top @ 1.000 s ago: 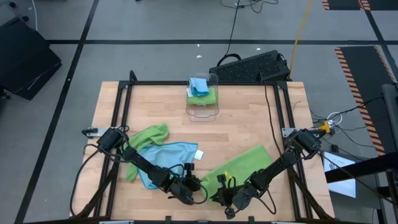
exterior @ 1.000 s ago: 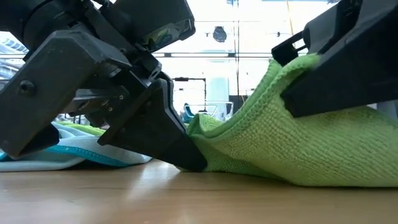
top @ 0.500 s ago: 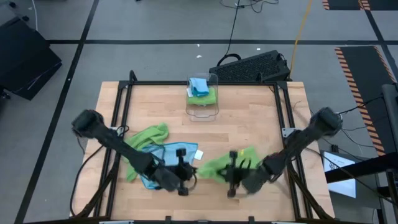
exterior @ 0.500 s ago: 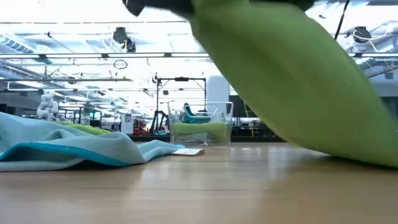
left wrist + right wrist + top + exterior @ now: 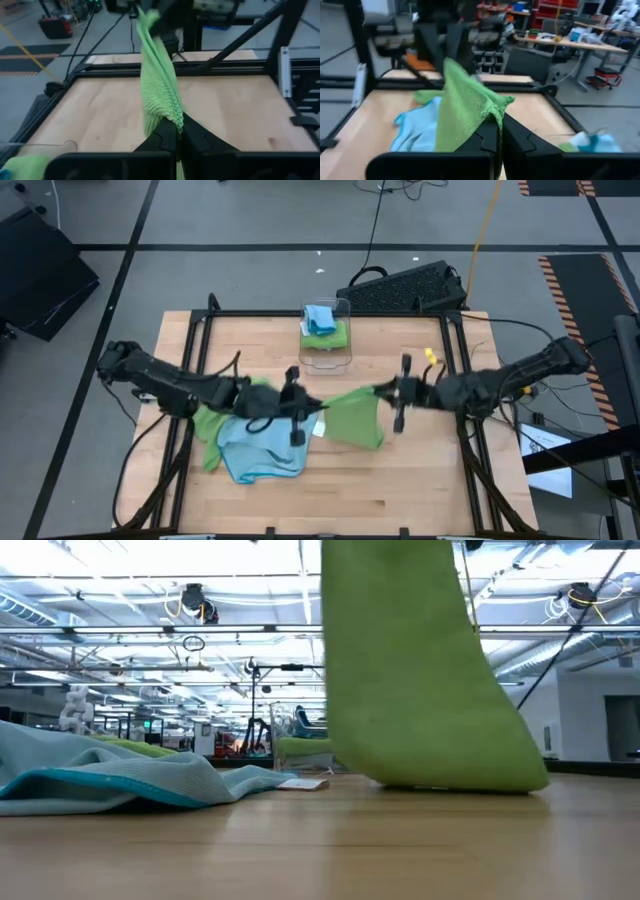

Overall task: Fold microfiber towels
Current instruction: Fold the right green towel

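A lime green microfiber towel (image 5: 356,423) hangs over the middle of the table between my two grippers. Its lower edge (image 5: 450,784) is down at the table top; whether it touches, I cannot tell. My left gripper (image 5: 317,408) is shut on one upper corner and my right gripper (image 5: 380,392) on the other. A light blue towel (image 5: 262,448) lies spread on the table under the left arm, partly over a second green towel (image 5: 212,420). My left gripper pinches an upper corner of the hanging green towel (image 5: 171,118) between its two fingers. The fingers come about level from the table's left. The cloth runs bunched from here toward the other gripper and hangs below. My right gripper pinches the other upper corner (image 5: 499,107) between its two fingers, coming level from the table's right. The towel hangs below the hold and stretches away toward the left gripper.
A clear plastic bin (image 5: 326,338) with folded blue and green cloths stands at the far middle of the table. A black frame (image 5: 300,314) runs along the table's edges. Bare wood lies at the near right (image 5: 400,490).
Both grippers have risen from near the table's near edge and gone toward its middle, drawing apart and tipping up toward level. The green towel, which lay on the table at the near right, is lifted and now hangs between them. Both stayed shut.
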Controlling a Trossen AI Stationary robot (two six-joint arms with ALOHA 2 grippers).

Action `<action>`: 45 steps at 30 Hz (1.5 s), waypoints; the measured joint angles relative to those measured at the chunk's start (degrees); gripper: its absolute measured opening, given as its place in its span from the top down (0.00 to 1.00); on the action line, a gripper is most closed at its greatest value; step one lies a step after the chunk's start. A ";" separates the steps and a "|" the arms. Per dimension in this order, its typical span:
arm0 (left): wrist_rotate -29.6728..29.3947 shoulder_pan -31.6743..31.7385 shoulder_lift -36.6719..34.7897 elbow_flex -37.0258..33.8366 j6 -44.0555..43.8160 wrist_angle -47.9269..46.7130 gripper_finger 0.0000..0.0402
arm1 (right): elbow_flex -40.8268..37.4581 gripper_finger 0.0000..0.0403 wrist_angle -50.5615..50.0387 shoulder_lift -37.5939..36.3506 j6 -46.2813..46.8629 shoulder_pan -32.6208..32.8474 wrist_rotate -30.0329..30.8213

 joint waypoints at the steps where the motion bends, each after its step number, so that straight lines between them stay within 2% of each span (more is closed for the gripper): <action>1: 1.43 1.75 0.04 0.00 0.29 -0.03 0.99 | -0.21 0.99 0.05 -1.07 -0.17 -2.10 -1.54; 6: 9.16 8.16 0.04 0.00 -2.06 0.39 0.99 | -0.30 1.00 0.66 -4.19 1.02 -9.23 -11.78; 11: 18.12 6.04 0.04 0.00 -3.33 1.77 0.99 | -0.30 1.00 0.25 -4.25 4.81 -8.62 -19.08; 15: 19.33 2.04 1.36 0.00 -5.08 1.70 0.99 | -0.30 1.00 -0.41 -2.30 8.28 -5.11 -23.64; 24: 19.16 -6.33 7.47 -0.04 -8.26 5.19 0.99 | -0.29 1.00 -4.20 4.54 19.10 6.15 -23.53; 26: 19.06 -7.90 8.82 -0.06 -9.75 5.14 0.98 | -0.84 1.00 -2.50 6.98 21.92 8.54 -23.26; 32: 18.70 -11.37 14.84 0.00 -15.82 7.04 0.99 | -2.22 1.00 -1.25 16.01 31.34 15.46 -18.99; 36: 18.89 -13.18 18.99 0.00 -19.71 9.47 0.97 | -3.61 1.00 5.62 21.94 35.25 19.51 -18.75; 41: 20.25 -14.58 23.44 0.00 -21.40 13.50 0.99 | -5.37 1.00 17.49 29.32 35.84 21.95 -18.85; 45: 18.94 -14.83 24.96 0.00 -21.31 12.06 0.98 | -5.50 1.00 19.95 34.81 36.71 21.87 -17.39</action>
